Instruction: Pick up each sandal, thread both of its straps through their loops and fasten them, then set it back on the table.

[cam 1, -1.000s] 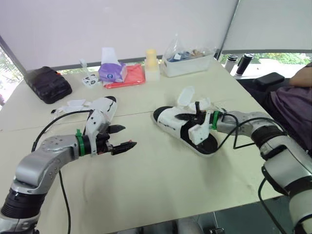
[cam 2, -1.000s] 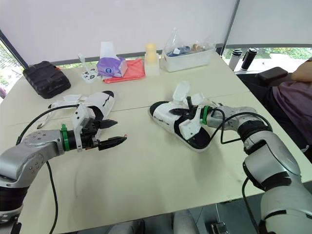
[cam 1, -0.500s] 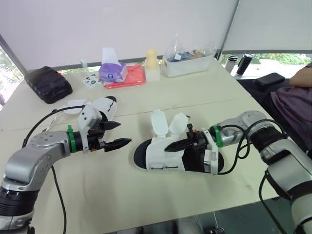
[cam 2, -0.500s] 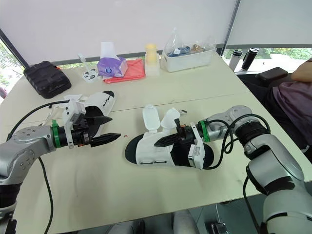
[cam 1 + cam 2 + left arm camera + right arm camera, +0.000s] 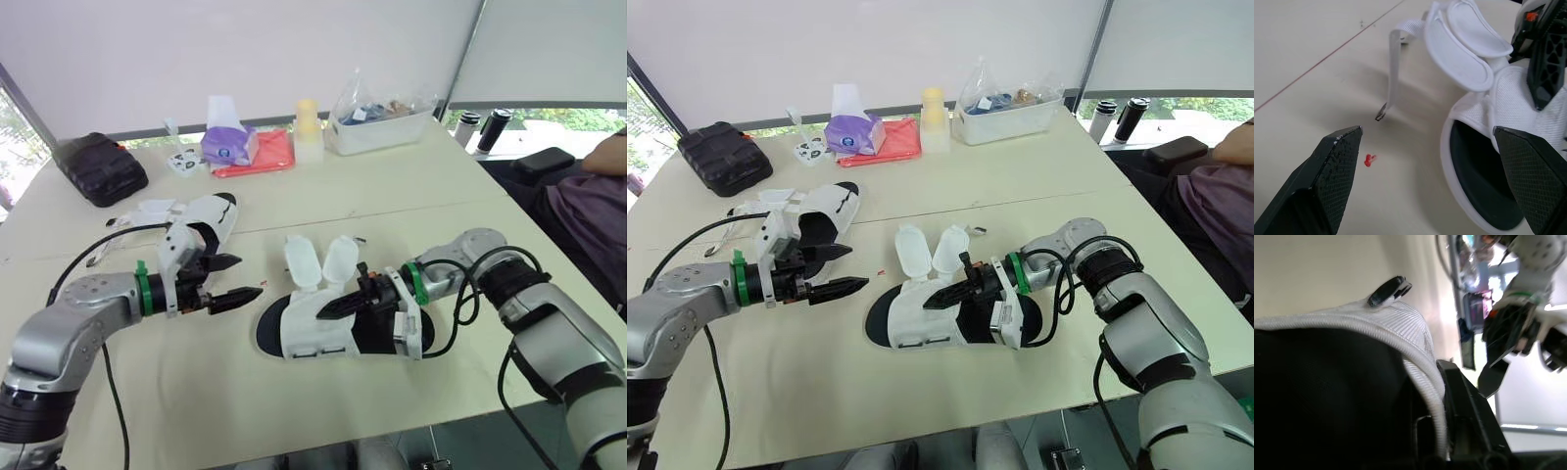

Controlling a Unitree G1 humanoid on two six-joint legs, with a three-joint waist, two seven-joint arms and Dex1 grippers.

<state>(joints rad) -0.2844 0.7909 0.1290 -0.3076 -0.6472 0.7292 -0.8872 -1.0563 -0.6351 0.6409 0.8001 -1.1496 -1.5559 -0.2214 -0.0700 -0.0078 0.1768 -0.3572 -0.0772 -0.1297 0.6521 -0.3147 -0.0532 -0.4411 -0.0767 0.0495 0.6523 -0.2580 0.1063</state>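
Left claw [image 5: 858, 267]: fingers spread wide, holding nothing, hovering well above the bench [image 5: 950, 392]. Tips point toward the sandal [image 5: 911, 318], which is a short way ahead of them and does not touch them. Second sandal [image 5: 828, 208] sits just beside this claw, on its far side from the robot.

Right claw [image 5: 948, 292]: closed on the sandal's white upper, one finger reaching into the dark footbed opening and the other on the outside. Sandal is held up off the bench with its toe end toward the left claw. Both wide straps [image 5: 911, 250] stand up unfastened, just beyond the right claw's tips.

Left wrist view adds:
- a small red speck [image 5: 1369, 159] on the bench between the spread fingers
- a thin webbing tail [image 5: 1393, 73] hanging off the sandal, its dark tip touching the bench

Right wrist view adds:
- white mesh edge pressed against a finger [image 5: 1469, 426]
- a small dark loop [image 5: 1388, 290] at the top of the mesh
- the left claw beyond it, apart from the sandal
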